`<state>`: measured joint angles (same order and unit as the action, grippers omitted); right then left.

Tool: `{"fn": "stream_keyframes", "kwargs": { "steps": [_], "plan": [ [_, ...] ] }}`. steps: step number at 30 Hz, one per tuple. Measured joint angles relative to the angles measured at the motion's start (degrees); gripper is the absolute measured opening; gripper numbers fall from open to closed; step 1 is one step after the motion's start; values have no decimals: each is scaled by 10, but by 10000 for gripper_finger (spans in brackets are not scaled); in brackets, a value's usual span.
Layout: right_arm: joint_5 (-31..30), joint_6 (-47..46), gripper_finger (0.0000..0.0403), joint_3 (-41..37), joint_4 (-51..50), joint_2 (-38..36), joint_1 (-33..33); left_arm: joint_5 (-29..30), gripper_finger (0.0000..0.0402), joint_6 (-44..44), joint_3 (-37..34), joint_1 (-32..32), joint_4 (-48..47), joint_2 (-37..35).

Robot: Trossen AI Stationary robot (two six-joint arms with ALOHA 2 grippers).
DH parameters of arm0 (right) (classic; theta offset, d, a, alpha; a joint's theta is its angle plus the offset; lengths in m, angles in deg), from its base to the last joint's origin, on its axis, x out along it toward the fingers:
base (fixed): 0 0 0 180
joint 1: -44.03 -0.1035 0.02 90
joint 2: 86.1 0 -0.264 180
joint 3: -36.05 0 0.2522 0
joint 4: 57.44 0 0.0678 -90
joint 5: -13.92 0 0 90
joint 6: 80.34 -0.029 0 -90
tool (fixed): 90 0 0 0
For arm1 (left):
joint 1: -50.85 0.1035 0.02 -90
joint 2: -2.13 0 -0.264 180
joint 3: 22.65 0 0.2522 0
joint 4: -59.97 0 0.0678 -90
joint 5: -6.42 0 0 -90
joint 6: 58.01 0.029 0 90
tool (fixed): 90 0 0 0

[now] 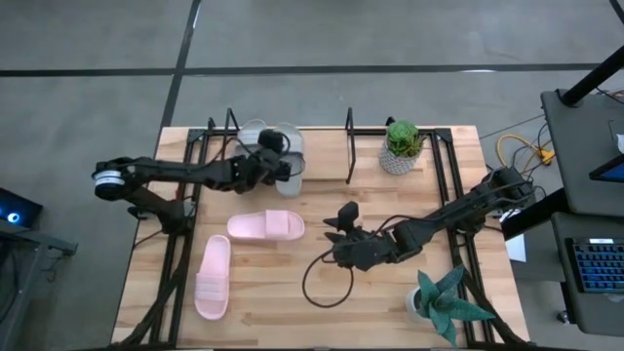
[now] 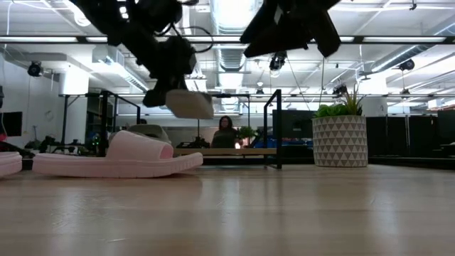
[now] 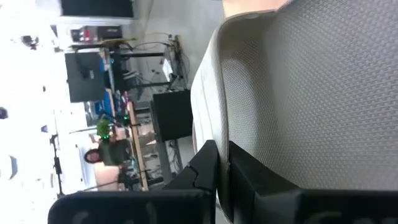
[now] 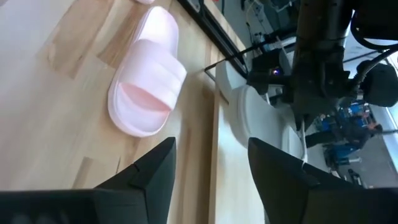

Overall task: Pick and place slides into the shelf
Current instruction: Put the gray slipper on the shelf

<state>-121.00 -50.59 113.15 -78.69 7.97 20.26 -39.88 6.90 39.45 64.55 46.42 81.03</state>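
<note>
No readable writing showing anywhere. Counting slides: two pale pink slides are lying on the table, one (image 1: 266, 226) mid-table, the other (image 1: 213, 278) nearer the front-left. Two grey ones are sitting at the shelf (image 1: 349, 146) at the back; the left gripper (image 1: 276, 166) is clamping one grey slide (image 1: 290, 156) there, lifted off the table in the low view. The right gripper (image 1: 336, 234) is hovering mid-table, fingers spread, holding nothing. Two potted plants too.

A light wooden table (image 1: 322, 292) stands on a grey floor (image 1: 322, 34) with dark lines. Far behind the table, a person (image 2: 226, 132) sits in a big room. Long bright ceiling lights (image 2: 398, 6) glow above. A white patterned pot with a green plant (image 2: 340, 134) stands on the table.
</note>
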Motion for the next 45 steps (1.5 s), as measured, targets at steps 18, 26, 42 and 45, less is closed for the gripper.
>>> {"fn": "stream_keyframes", "kwargs": {
  "steps": [18, 26, 42, 45],
  "plan": [
    [-1, -22, 180, -19, 1, 0, 1, -73, 0, 49, -38, 94, 26, 30],
    [1, -23, 180, -19, 1, 0, 1, -66, 0, 60, -37, 106, 40, 62],
    [1, -32, 178, -19, 0, 0, 1, -76, 155, 56, -34, 111, 36, 63],
    [1, -32, 176, -20, 0, 0, 1, -77, 194, 30, -30, 109, 31, 62]
  ]
}}
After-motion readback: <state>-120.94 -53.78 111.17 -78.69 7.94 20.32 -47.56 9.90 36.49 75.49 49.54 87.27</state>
